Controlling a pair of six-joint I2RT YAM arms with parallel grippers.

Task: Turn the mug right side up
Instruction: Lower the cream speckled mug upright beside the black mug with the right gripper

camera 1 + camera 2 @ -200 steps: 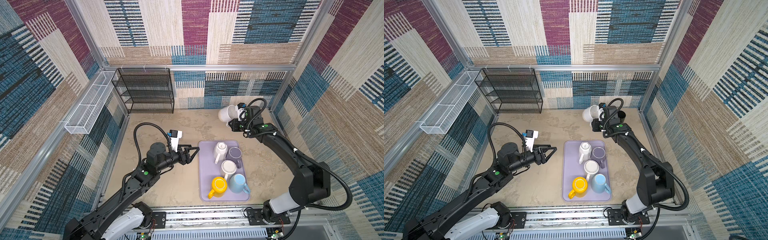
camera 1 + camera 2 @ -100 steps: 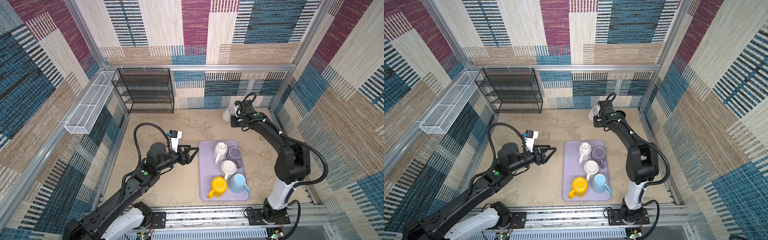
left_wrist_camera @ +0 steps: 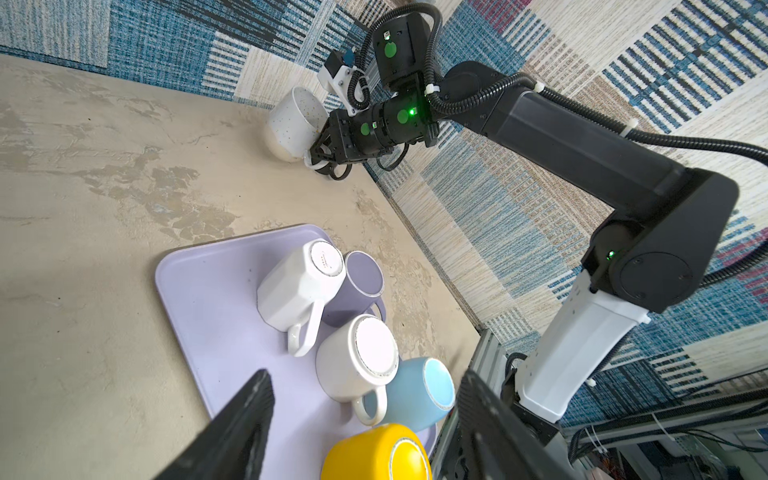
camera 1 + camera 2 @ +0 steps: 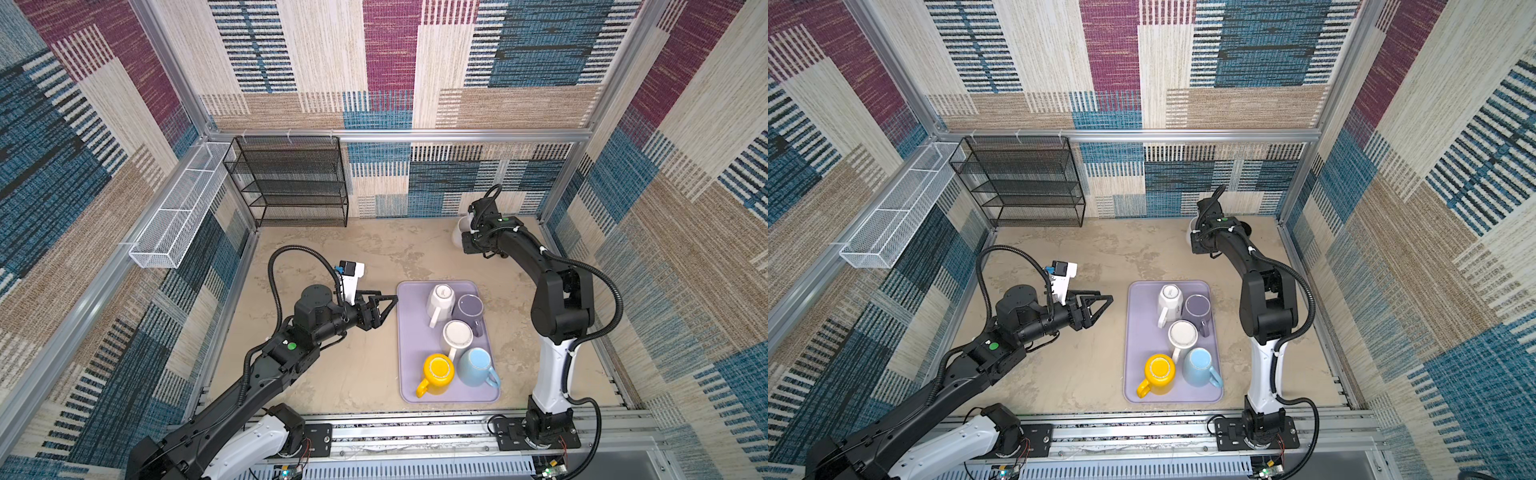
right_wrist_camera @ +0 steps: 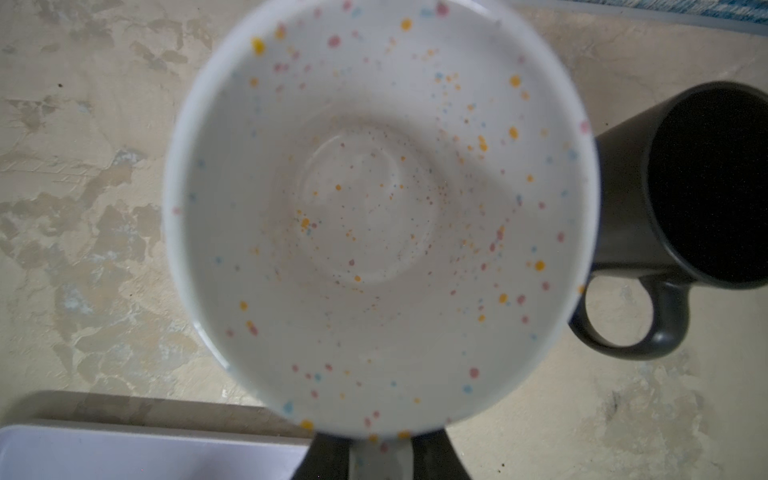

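Over beige tabletop (image 4: 332, 374), right jaws grip mouth-up speckled mug (image 3: 291, 129); left jaws apart.

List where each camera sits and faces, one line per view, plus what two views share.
Top views: high at the front, looking down on the table; left arm, right arm and tray show.
Left wrist: on the left arm, facing across the tray toward the right gripper; its open jaws show.
Right wrist: on the right arm, looking into the speckled mug beside a black mug; its jaws clamp the handle.
Shared: both wrist views show the speckled mug.
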